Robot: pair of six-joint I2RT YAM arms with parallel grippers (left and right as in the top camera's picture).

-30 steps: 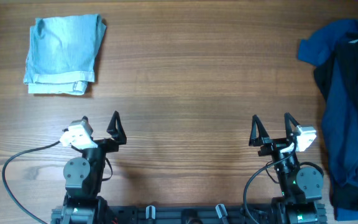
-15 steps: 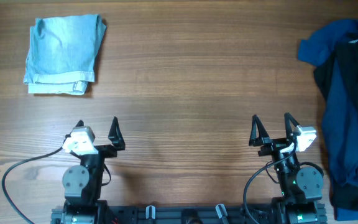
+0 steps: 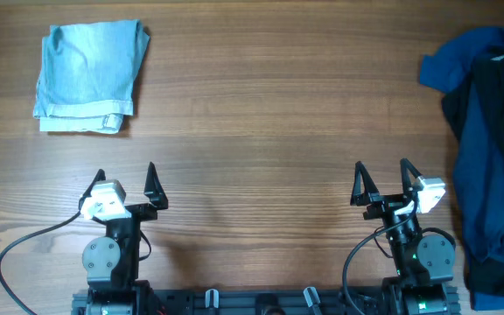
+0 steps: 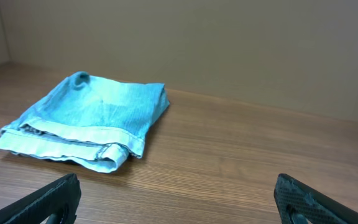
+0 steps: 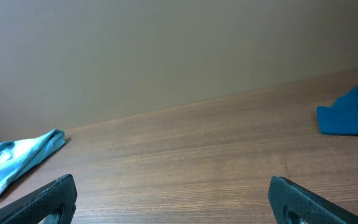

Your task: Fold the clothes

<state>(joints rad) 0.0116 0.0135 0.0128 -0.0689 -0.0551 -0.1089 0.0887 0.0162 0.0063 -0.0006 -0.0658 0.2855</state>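
Table (image 3: pixel 269 114): bare wood fills most of the overhead view, with cloth only at the far left and far right.
Dark pile (image 3: pixel 488 149): a dark blue garment with a black one on it lies along the right edge of the frame, untouched and close beside the right arm.
Jeans (image 3: pixel 87 77): the light blue denim lies in the upper left of the overhead frame as a compact, roughly square bundle, hemmed cuff along its lower edge; the left wrist view shows it flat on the wood (image 4: pixel 86 118).
Change: over the last second the left arm has swung a little leftward near the bottom edge, while the right arm has not moved and the jeans lie as they did.
Meaning: the fold looks finished and the arms appear to be settling at rest.
Left gripper (image 3: pixel 125 179): lower left, fingers spread wide, holding and touching nothing.
Right gripper (image 3: pixel 381 182): lower right, fingers likewise spread wide, empty, clear of the cloth.
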